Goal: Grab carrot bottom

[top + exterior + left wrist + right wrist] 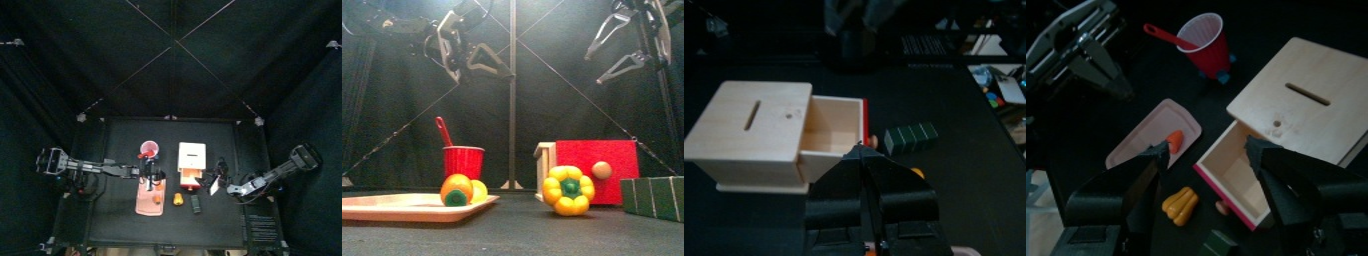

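Top view: the small black table (120,140) fills the lower middle of the frame. The left gripper (151,176) reaches in from the left and hangs over a pale pink flat cutting board (147,203) at lower centre. On that board lies a small orange carrot piece (158,199), the task's thing. Above it stands a red plastic cup (148,150), and to the right a light wooden box (193,160) with a red drawer. A yellow-orange toy pepper (178,200) and a dark green block (195,203) lie just right of the board. The right gripper (237,189) reaches in from the right, close beside the drawer.

Front view: the board (396,207) lies at lower left with the carrot piece (458,190), orange-yellow with a green end, on its right part; the cup (464,160) stands behind it holding a red stick. The pepper (568,190) is at lower centre before the box (589,170); the green block (655,197) is at lower right. Both grippers hang high: left (460,52) at upper left, right (627,42) at upper right with fingers spread.

Left wrist view: the jaws meet at mid-frame, closed on nothing visible, in front of the box (764,130), with the green block (911,135) to the right.

Right wrist view: the fingers (1120,190) stand wide apart at the bottom; the carrot piece (1174,141) lies on the board (1140,135) at centre-left, the cup (1204,42) at top, the box (1293,110) at right, the pepper (1180,203) low centre.
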### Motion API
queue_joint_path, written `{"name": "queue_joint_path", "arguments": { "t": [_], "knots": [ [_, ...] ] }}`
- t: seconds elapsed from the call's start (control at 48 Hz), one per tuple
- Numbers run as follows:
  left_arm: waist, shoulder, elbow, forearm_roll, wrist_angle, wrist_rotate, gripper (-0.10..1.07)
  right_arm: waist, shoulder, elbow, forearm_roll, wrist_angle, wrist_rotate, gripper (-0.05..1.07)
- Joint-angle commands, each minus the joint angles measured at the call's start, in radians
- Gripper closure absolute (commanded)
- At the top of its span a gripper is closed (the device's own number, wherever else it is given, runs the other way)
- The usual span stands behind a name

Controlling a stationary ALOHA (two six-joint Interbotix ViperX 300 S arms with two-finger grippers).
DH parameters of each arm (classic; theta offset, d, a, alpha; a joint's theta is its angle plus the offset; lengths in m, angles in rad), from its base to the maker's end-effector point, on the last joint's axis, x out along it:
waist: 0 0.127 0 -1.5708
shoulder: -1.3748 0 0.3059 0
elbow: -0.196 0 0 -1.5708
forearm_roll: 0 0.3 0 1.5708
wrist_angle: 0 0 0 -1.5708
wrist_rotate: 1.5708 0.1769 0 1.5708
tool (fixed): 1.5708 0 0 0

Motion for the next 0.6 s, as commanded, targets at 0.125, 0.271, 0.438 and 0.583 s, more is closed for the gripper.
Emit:
{"name": "queue_joint_path", "arguments": {
  "t": [0.125, 0.271, 0.438, 0.583],
  "knots": [
    [-0.037, 0.0, 0.028, -0.009, 0.11, 0.0, 0.45, -0.014, -0.049, 0.035, -0.026, -0.003, 0.003, 0.09],
    [-0.046, 0.02, 0.041, -0.011, 0.181, -0.002, 0.3, -0.014, -0.051, 0.055, -0.02, -0.003, -0.003, 0.09],
    [-0.048, 0.064, 0.046, -0.009, 0.184, 0.0, 0.14, -0.02, -0.052, 0.061, -0.014, -0.003, -0.003, 0.09],
    [-0.046, 0.118, 0.04, -0.011, 0.184, 0.0, 0.08, -0.021, -0.052, 0.063, 0.003, -0.002, -0.003, 0.09]
  ]
}}
